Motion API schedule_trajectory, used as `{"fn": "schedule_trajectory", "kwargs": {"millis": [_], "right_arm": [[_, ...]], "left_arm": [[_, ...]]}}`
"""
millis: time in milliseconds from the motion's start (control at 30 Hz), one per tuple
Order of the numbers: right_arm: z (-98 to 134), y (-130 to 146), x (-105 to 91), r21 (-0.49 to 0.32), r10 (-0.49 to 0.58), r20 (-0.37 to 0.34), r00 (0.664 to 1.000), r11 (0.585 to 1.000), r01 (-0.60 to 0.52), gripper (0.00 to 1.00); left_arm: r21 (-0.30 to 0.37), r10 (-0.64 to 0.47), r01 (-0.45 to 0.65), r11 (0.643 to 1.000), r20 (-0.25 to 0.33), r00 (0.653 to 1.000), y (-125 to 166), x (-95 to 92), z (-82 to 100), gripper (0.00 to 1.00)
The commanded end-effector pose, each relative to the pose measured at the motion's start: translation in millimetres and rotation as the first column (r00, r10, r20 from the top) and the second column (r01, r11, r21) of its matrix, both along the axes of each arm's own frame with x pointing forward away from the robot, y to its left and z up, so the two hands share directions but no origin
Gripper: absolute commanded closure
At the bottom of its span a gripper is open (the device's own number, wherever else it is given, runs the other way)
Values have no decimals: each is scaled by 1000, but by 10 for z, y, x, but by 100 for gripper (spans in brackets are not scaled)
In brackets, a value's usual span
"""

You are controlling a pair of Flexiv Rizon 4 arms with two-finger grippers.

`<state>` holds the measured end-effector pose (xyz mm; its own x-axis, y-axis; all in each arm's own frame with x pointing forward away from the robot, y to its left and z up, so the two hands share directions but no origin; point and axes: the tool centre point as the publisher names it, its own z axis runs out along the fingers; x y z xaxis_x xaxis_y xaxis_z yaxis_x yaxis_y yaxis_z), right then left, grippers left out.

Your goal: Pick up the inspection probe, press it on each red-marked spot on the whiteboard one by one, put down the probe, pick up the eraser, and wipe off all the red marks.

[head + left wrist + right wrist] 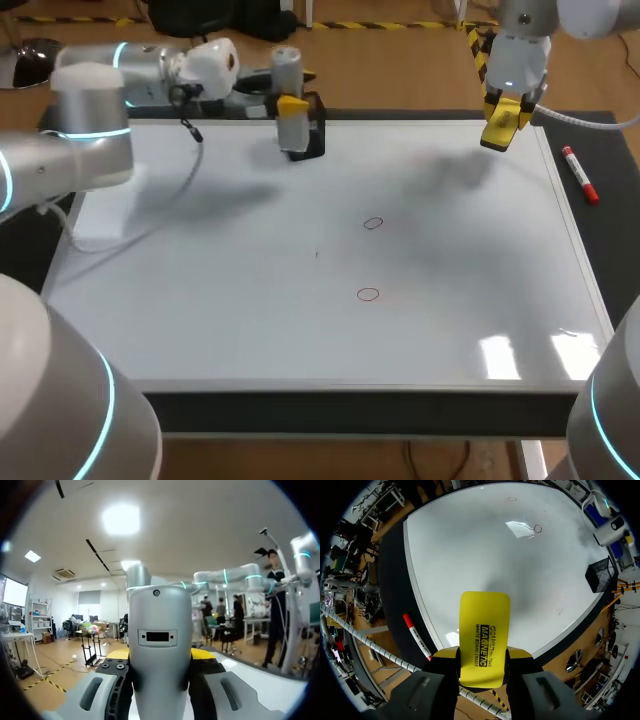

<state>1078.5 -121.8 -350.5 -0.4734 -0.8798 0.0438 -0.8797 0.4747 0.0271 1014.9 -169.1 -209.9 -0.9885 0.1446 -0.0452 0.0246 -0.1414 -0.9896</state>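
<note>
My left arm comes in over the far left corner of the whiteboard (250, 320). Its left gripper (292, 104) is clamped on the grey inspection probe (290, 125), one yellow tip on either side. The probe stands roughly upright at the far edge, its long axis running up and down, its lower end just beside a black mesh holder (318, 135). In the left wrist view the probe (159, 625) fills the gap between the fingers. Two red circles, one (372, 223) farther and one (367, 293) nearer, lie right of the board's middle, well apart from both arms. Over the far right corner the right gripper (503, 122) is closed on the yellow eraser (484, 640), whose long axis runs out along the fingers toward the board. A red-and-white marker (580, 175) lies on the dark mat just beside the right edge, lengthwise along it.
</note>
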Motion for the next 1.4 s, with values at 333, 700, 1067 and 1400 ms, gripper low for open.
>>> {"fn": "schedule_trajectory", "kwargs": {"millis": [333,700,1067,1400], "right_arm": [[11,-4,12,-4,2,-2,1000,1000,-2,100],[11,-4,12,-4,2,-2,1000,1000,-2,100],[11,-4,12,-4,2,-2,1000,1000,-2,100],[11,-4,12,-4,2,-2,1000,1000,-2,100]], "left_arm": [[59,193,-192,980,-18,981,454,-20,-17,100],[59,319,-317,947,-27,947,893,158,-70,100],[61,385,-383,922,-36,922,1150,331,-129,100],[57,388,-385,921,-57,920,1187,361,-169,100]]}}
